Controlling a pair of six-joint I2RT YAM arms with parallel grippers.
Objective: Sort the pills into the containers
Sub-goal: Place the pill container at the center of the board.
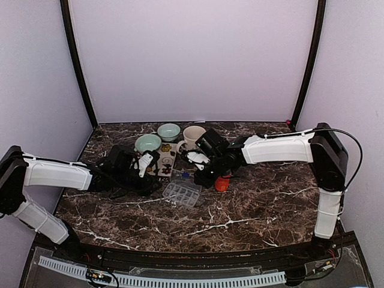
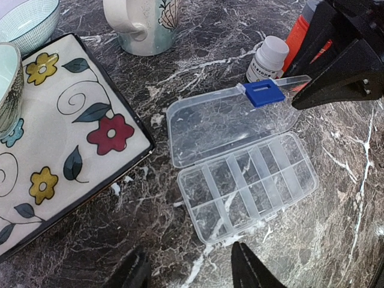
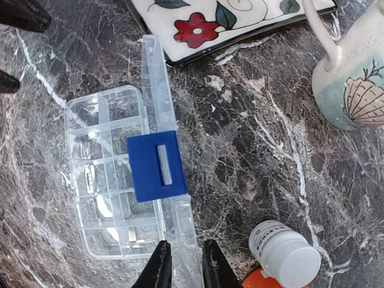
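A: Pill box, where?

B: Clear pill box flat on the marble worktop, just beside the floral plate, between the two arms. It's open. The lid is raised, with the blue latch on its free edge.

A: Right end effector?

B: Right end effector is opening around the lid's edge. In the right wrist view the rim runs straight in between its fingers, which stand slightly off it on both sides just past the latch. The left wrist view shows the black fingers around the lid's far end.

A: Left one?

B: Left end effector is open with its tips apart and grips nothing. It hangs over bare worktop, near the box's front corner and not touching it.

A: Pills?

B: The box's compartments look empty.

A: Other containers?

B: White pill bottle stands upright with its cap on, beyond the lid on the right arm's side. An orange container is right against it, partly hidden by the arm. A mug sits past the plate's far corner. A green bowl rests at the plate's far left edge, and a blue-rimmed bowl is behind it, next to the mug.
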